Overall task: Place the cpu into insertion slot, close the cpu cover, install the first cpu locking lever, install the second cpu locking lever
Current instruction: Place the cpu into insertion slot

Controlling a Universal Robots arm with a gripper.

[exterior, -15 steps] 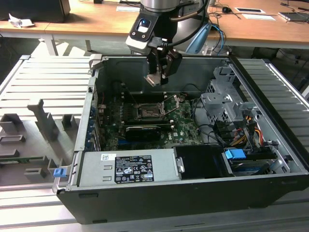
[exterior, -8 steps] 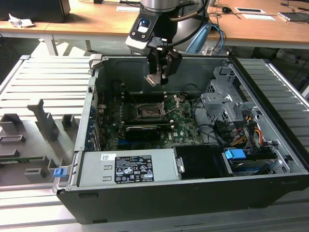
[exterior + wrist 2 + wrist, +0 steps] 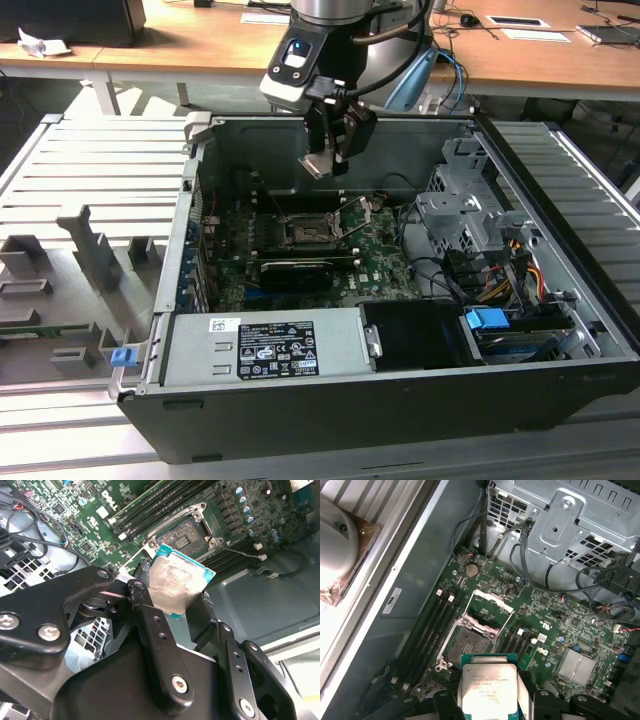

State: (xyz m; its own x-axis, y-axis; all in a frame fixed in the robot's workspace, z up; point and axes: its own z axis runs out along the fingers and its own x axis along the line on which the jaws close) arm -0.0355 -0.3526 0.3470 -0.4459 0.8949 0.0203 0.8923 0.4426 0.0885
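Claw (image 3: 173, 599) tight around the cpu (image 3: 181, 582) (silver face showing), well above the open insertion slot (image 3: 465, 643)

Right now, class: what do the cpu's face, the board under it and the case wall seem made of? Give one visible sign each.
The cpu: face looks like dull silver metal, with a smeared sheen. The board: green laminate, probably fibreglass, matt, dotted with soldered parts. The case wall: likely grey sheet metal, smooth and flat with a soft gloss.
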